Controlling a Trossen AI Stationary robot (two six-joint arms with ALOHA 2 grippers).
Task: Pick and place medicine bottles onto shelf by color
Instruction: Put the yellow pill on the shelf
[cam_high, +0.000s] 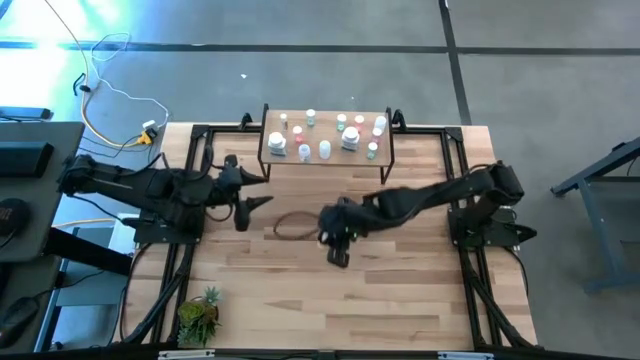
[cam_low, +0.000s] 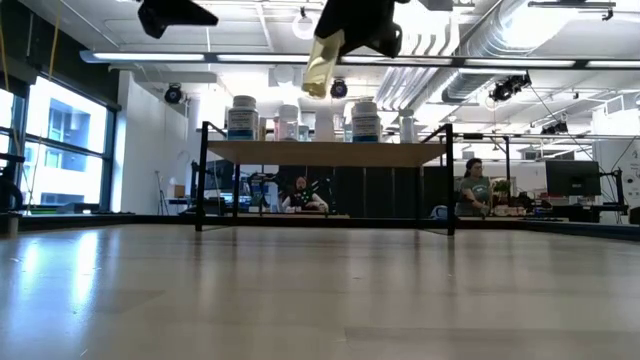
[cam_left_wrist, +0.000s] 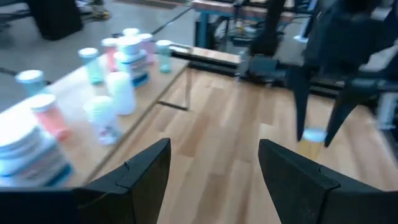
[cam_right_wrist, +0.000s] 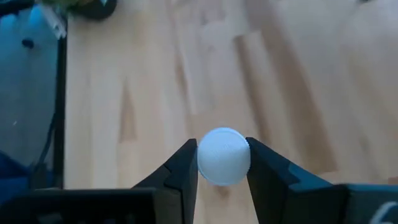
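The shelf (cam_high: 325, 158) stands at the table's far middle with several medicine bottles (cam_high: 350, 138) upright on it, their caps white, some of their bodies green or pink. My right gripper (cam_right_wrist: 224, 165) hangs over the table's middle, nearer than the shelf, shut on a small bottle (cam_low: 320, 65) with a white cap and a yellowish clear body. My left gripper (cam_left_wrist: 214, 168) is open and holds nothing. It is raised above the table to the left of the shelf's near edge (cam_high: 258, 203) and points toward the right arm. My right gripper pinches the bottle's white cap (cam_right_wrist: 224, 155) between its two fingers, one on each side of the round cap. The fingers slant down from the table's right. The bottle is lifted well clear of the table, its body (cam_low: 318, 72) hanging tilted below the fingers.
A dark brown loop (cam_high: 293, 226) of cable sticks out from my right arm's wrist above the table. A small green potted plant (cam_high: 200, 315) stands at the near left corner. The table's black frame rails (cam_high: 470, 270) run along both sides. People (cam_low: 475, 185) sit in the room beyond the shelf.
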